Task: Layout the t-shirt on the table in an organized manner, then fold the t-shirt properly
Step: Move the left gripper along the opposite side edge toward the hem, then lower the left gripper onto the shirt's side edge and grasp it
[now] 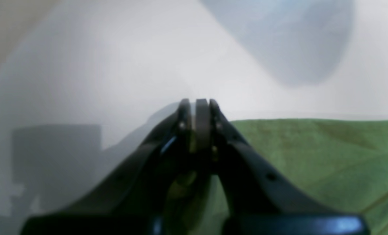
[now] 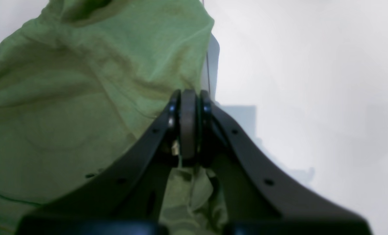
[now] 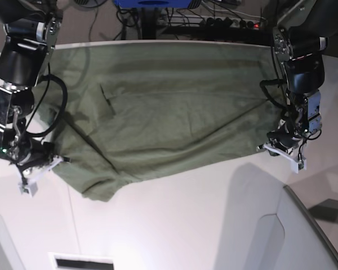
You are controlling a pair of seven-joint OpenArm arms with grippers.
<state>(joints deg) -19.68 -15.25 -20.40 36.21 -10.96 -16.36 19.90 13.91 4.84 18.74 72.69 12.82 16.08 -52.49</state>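
Olive-green cotton t-shirt [image 3: 163,112], spread wrinkled across the white matte table [image 3: 191,225], from 9 to 3 o'clock. My right gripper [image 2: 189,98] pinches bunched cloth at 8 o'clock; my left gripper [image 1: 198,104] pinches the edge at 3. I judge layout unfinished, folding unstarted.

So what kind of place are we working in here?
Probably a robotics lab bench: a big white table with the t-shirt spread on it, tangled cables and a power strip along the far edge.
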